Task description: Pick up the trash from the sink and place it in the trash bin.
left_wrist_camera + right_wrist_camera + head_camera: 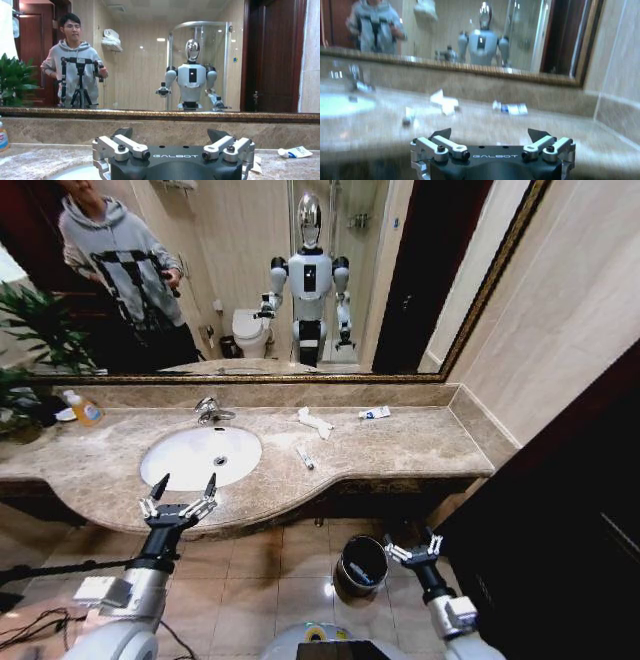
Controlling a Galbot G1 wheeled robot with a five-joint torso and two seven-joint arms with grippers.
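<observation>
The left gripper (184, 489) hovered with jaws spread at the front rim of the sink (160, 465), and the right gripper (415, 550), jaws also spread, hung low beside the trash bin (361, 564) on the floor. A crumpled tissue (314, 421), a small white tube (375, 413) and what looked like another small tube (304, 457) lay on the countertop (420, 445), right of the basin

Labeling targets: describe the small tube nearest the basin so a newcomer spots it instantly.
Start at the white oval sink in the marble countertop. Just off the basin's right rim lies a small white tube, angled, alone. The crumpled tissue and the blue-marked tube sit farther back, toward the mirror.
</observation>
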